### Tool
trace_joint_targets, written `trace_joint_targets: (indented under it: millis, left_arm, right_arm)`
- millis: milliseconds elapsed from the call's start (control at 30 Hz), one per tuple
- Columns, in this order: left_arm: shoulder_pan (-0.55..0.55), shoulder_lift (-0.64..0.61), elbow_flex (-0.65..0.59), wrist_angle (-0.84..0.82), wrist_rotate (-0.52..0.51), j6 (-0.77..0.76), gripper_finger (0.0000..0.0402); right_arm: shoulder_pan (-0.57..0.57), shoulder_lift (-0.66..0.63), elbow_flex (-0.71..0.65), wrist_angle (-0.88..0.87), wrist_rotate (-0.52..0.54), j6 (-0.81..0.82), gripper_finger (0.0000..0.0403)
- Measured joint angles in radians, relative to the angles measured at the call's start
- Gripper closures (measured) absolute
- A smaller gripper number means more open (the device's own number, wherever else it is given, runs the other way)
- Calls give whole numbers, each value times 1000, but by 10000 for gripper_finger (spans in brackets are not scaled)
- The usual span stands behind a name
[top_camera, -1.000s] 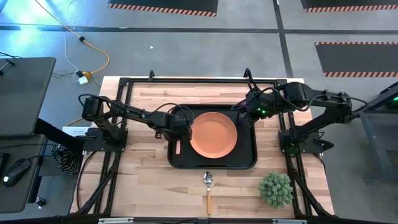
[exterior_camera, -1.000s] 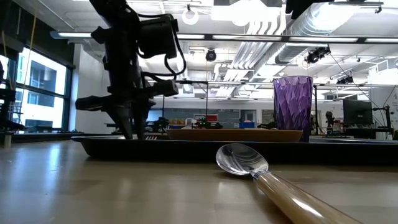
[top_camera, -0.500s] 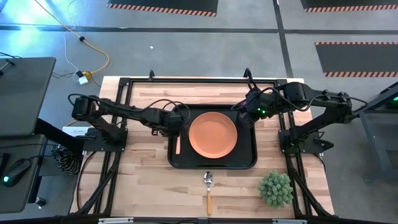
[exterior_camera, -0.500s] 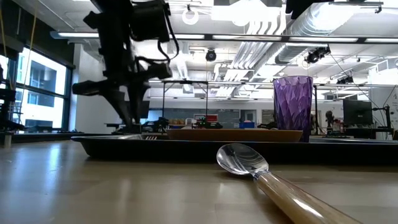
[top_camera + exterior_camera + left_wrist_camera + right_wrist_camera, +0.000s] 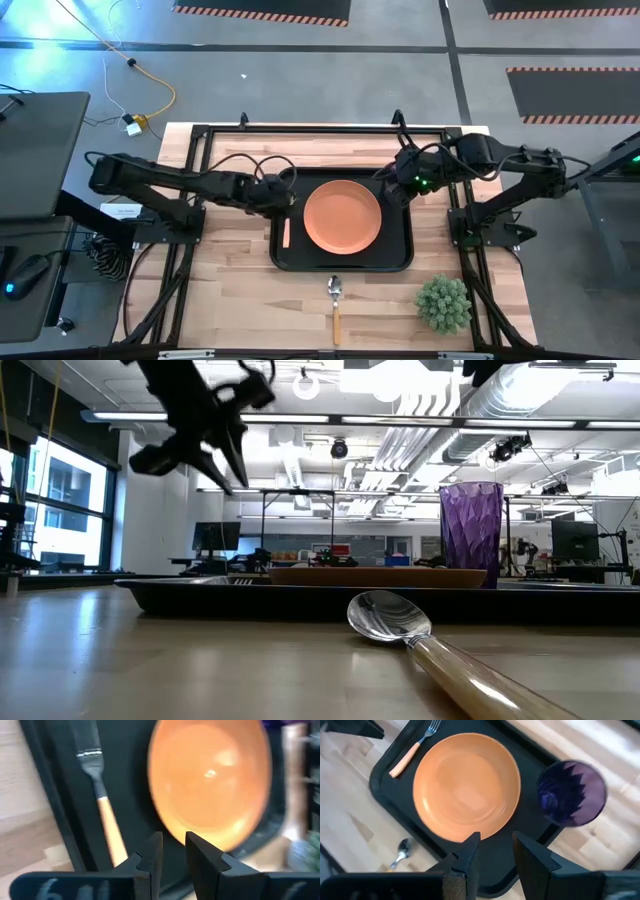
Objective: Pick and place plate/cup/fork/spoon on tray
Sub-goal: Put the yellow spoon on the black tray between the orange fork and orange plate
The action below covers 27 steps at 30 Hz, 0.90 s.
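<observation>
The black tray [image 5: 400, 262] lies at the table's middle. The orange plate [image 5: 342, 215] rests flat in it. The fork [image 5: 285, 232] lies along the tray's left side, left of the plate, tines toward the far edge. The purple cup [image 5: 572, 792] stands upright at the tray's far right corner. The spoon [image 5: 335, 298] lies on the table near the tray's front edge. My left gripper [image 5: 288, 195] is open and empty, raised above the tray's far left corner. My right gripper [image 5: 392, 190] is open and empty above the cup.
A small green plant [image 5: 443, 303] stands on the table at the near right, beside the tray's corner. Black frame rails [image 5: 300, 130] run along the table's far edge and sides. Bare wood shows left and right of the spoon.
My left gripper has gone up from the tray's floor beside the fork. The fork stays lying on the tray.
</observation>
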Motion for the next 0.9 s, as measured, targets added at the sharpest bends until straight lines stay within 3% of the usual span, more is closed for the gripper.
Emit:
trace_joint_targets:
  millis: [500, 900]
  left_arm:
    - [-103, -232, 0, 10, 5, 248, 326]
    - [-201, -408, 0, 8, 8, 389, 326]
  right_arm:
    - [216, 1, 0, 135, 23, 401, 297]
    - [351, 89, 0, 598, 187, 367, 297]
